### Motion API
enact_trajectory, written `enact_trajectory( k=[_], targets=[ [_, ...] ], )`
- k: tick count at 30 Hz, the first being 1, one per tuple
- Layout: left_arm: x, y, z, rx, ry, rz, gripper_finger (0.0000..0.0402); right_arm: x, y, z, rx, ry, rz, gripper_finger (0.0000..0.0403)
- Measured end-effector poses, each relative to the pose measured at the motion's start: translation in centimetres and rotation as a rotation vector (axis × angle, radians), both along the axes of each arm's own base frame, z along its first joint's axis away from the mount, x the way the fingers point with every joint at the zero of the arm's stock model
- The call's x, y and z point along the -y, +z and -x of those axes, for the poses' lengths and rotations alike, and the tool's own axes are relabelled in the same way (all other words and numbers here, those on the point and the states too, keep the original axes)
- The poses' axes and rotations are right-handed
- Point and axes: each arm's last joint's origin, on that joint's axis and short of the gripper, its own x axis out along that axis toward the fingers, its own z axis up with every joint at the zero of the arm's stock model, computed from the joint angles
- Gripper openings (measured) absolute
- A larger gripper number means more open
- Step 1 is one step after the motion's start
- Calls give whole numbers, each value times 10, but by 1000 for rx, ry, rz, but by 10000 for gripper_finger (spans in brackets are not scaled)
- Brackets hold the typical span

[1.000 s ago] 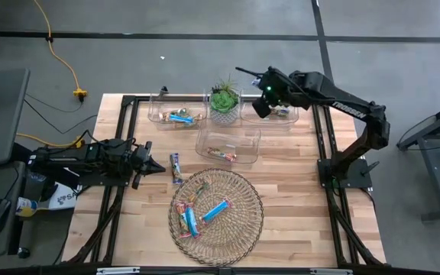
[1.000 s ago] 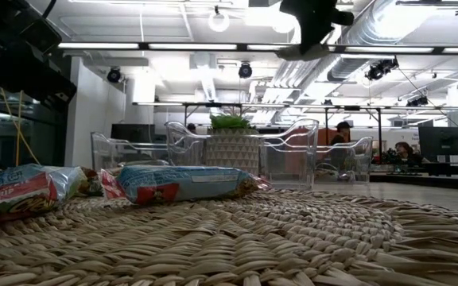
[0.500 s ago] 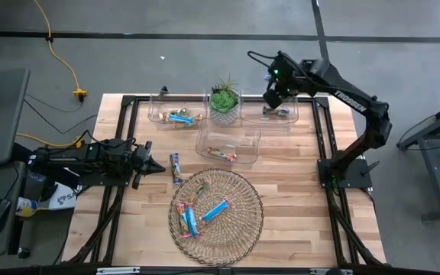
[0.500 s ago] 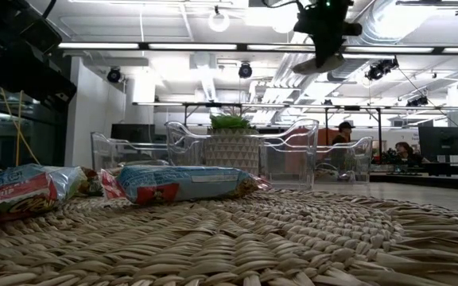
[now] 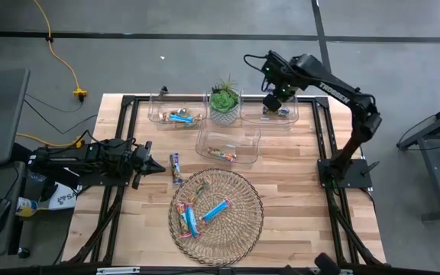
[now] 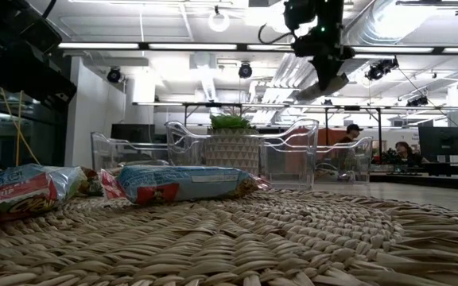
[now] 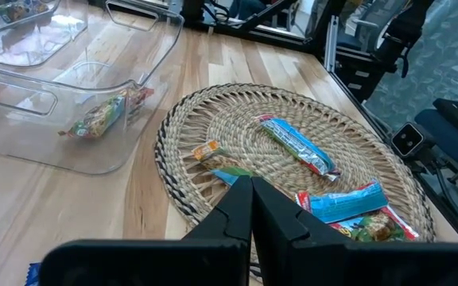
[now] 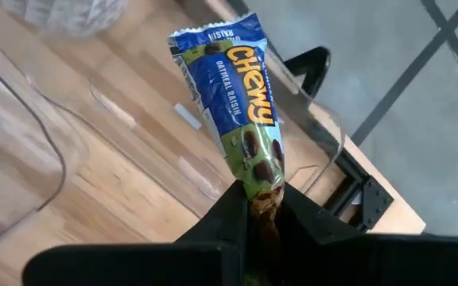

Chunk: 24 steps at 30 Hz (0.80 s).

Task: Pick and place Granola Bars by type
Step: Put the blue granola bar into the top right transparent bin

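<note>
I'm holding the R gripper (image 5: 272,101) high over the far-right bin (image 5: 289,116), pinching a bar (image 8: 242,103). L gripper (image 5: 159,167) is resting low by the tray (image 5: 247,191), jaws pressed together.

A lab: exposed ceiling ducts (image 6: 404,28), desks with monitors (image 6: 440,143).

Our right arm reaches up and across to the table's far right part, elbow bent, wrist turned down. Our right gripper (image 5: 272,100) hangs there above the table, its fingers (image 8: 308,224) pinched on the end of a bar (image 8: 237,103). Our left arm lies low and folded across the table's left edge, its gripper (image 5: 153,166) closed tight, fingers (image 7: 230,214) pressed together, pointing inward.
</note>
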Motion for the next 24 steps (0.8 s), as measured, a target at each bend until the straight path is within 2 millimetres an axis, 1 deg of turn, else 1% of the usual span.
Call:
enact_trajectory(
  k=[4, 24],
  targets=[
    [0, 0, 0, 0, 0, 0, 1, 6, -13, -4, -69, 38, -49, 32],
    [0, 0, 0, 0, -3, 1, 1, 32, -80, -35, -266, 171, -237, 32]
  ],
)
